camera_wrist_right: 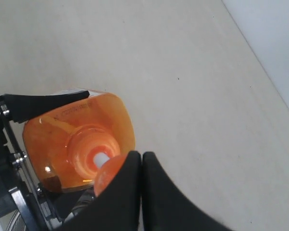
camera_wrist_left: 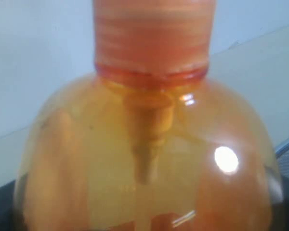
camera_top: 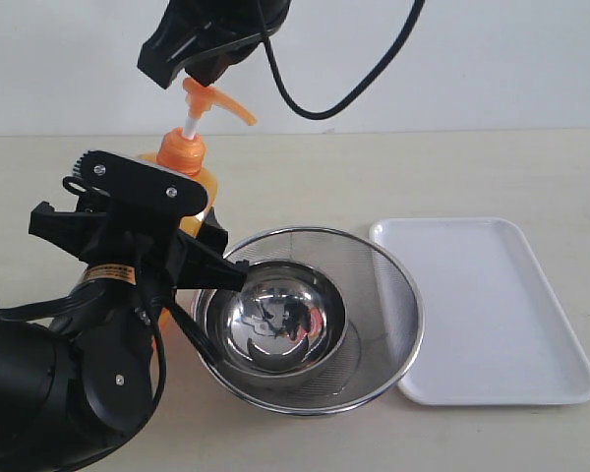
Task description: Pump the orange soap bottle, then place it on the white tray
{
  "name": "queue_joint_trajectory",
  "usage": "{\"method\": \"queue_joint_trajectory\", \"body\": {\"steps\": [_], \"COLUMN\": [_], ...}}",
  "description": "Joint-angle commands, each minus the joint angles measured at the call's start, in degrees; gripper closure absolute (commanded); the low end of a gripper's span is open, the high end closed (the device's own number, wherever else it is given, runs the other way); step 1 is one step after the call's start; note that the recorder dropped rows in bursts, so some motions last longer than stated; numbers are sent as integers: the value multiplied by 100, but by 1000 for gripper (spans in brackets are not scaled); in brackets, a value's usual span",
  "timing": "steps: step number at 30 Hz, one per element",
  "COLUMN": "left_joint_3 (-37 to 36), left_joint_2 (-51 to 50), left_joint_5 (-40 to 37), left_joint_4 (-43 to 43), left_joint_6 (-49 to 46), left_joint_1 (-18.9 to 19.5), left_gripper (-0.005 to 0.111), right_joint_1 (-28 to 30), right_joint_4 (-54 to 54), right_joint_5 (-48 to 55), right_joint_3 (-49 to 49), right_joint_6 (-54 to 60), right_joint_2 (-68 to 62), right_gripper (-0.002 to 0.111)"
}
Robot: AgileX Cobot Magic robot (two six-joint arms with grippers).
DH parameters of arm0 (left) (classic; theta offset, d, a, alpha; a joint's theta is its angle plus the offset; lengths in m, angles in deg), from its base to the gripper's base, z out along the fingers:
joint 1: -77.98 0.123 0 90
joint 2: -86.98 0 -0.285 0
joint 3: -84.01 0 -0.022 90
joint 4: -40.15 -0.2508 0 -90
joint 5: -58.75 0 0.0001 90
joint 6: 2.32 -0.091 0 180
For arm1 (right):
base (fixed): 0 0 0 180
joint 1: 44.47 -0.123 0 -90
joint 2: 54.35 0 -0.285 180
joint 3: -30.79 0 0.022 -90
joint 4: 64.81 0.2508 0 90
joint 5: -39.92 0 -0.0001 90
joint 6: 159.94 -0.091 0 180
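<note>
Exterior view: a tall translucent orange soap bottle (camera_top: 205, 192) is seen standing upright on a pale table (camera_top: 423, 177), just left of a round steel mesh strainer (camera_top: 374, 265) in which a polished steel bowl (camera_top: 275, 315) is seated. A flat rectangular white tray (camera_top: 492, 305) with rounded corners lies to the right of the strainer, whose rim overlaps the tray's left edge in this view. The bottle is thus kept well apart from the tray, with the strainer between them.

The bottle's body is clasped by the black left gripper (camera_top: 143, 241), its jaws set on either side of the flat walls. In the right wrist view one black finger (camera_wrist_right: 48, 103) is laid flat against a side of the bottle (camera_wrist_right: 62, 130). In the left wrist view the frame is filled by the orange shoulder and collar (camera_wrist_left: 149, 159).

The right gripper (camera_top: 199, 71) is held above the bottle with its fingers pressed together, nothing pinched between them. Its tip (camera_wrist_right: 141, 161) is set at the top of the orange pump head (camera_top: 214, 98). The white stem (camera_top: 190, 125) is exposed below the head.
</note>
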Motion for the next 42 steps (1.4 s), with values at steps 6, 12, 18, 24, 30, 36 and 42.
{"method": "queue_joint_trajectory", "body": {"steps": [6,12,18,24,30,36,42], "left_joint_3": [40,40,40,40,40,40,40], "left_joint_2": [28,28,28,28,28,28,28], "left_joint_5": [64,64,64,64,64,64,64], "left_joint_4": [-144,-144,-144,-185,-185,-185,-185], "left_joint_6": [84,95,95,95,95,95,95], "left_joint_1": [-37,-37,-37,-37,-37,-37,-37], "left_gripper": [102,102,102,102,102,102,102], "right_joint_1": [-1,-12,-12,-12,-61,-137,-137], "right_joint_4": [198,232,293,316,278,237,181], "right_joint_5": [325,349,389,435,446,446,468], "right_joint_3": [24,24,24,24,36,36,74], "right_joint_6": [24,24,24,24,13,3,-20], "right_joint_2": [-105,-105,-105,-108,-118,-118,-118], "right_gripper": [108,108,108,108,108,108,108]}}
